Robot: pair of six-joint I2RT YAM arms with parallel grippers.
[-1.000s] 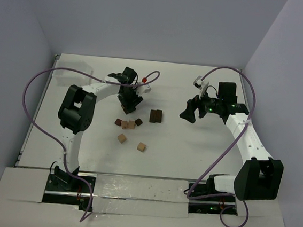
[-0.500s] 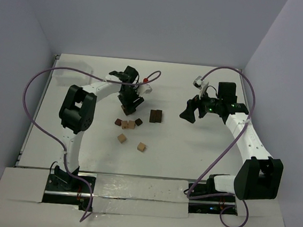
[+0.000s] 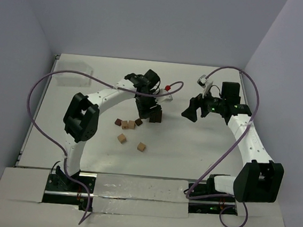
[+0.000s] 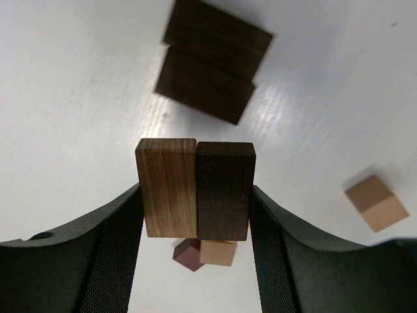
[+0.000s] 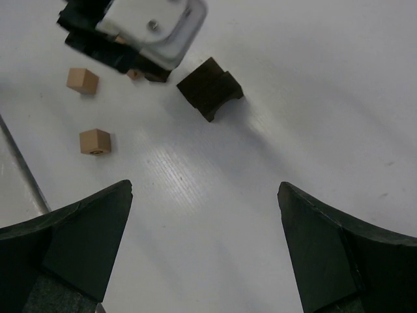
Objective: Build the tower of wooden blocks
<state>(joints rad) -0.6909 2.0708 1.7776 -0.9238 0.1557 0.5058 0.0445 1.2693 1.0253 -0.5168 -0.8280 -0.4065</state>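
Left wrist view: noted left gripper (image 4: pixel 195 189) clamped on two wood blocks (image 4: pixel 225 189), side by side, raised off the table (image 4: pixel 71 78). Found tower (image 4: pixel 215 68), a dark stack, at upper centre of frame, just ahead. Noted right gripper (image 5: pixel 204 189) spread wide, empty. Judged as carry-to-stack step. Next: centre over stack, lower squarely, release gently.

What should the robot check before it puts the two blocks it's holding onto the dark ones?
1. Grip: left gripper shut on two held blocks, side by side: ok.
2. Aim: dark pair lies ahead of the held blocks and is turned differently: not ok.
3. Other arm: right gripper open, empty, out of the way: ok.
4. Clutter: loose tan blocks apart from the dark pair: ok.
5. Height above the table: held blocks raised off it: ok.
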